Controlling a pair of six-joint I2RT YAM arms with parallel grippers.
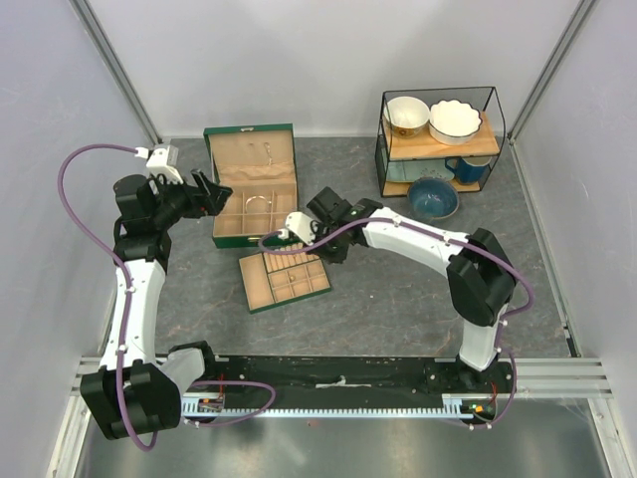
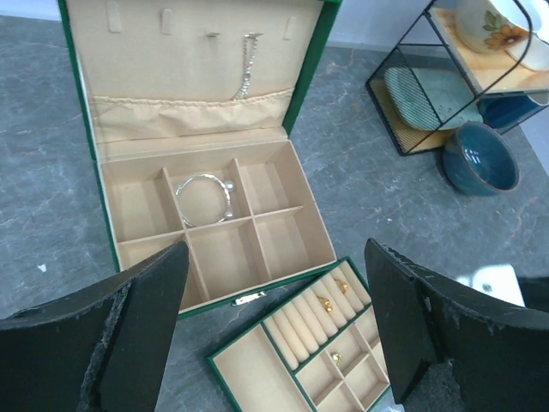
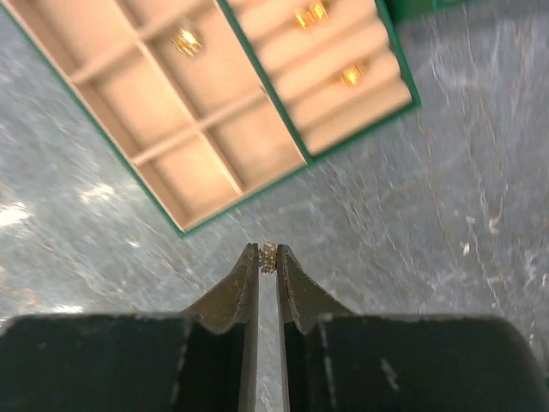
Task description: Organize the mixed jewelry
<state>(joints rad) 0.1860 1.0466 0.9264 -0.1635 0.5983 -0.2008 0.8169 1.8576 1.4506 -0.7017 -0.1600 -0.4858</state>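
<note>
Grey marbled tabletop (image 1: 398, 289) fills the overhead view. Upper left of centre sits an open green jewellery box (image 1: 249, 154), with a silvery bangle (image 2: 204, 198) in the middle compartment of its upper row. Below it, a loose tray (image 1: 261, 289) holds small gold rings (image 3: 186, 40). Left gripper (image 2: 276, 257) hangs before the box, jaws wide apart. Right gripper (image 3: 267, 254), just off the tray's edge, is pinched on a tiny sparkly stud (image 3: 268, 257).

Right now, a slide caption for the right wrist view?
Right pincer pinching a tiny pale stud near the green ring tray.
</note>
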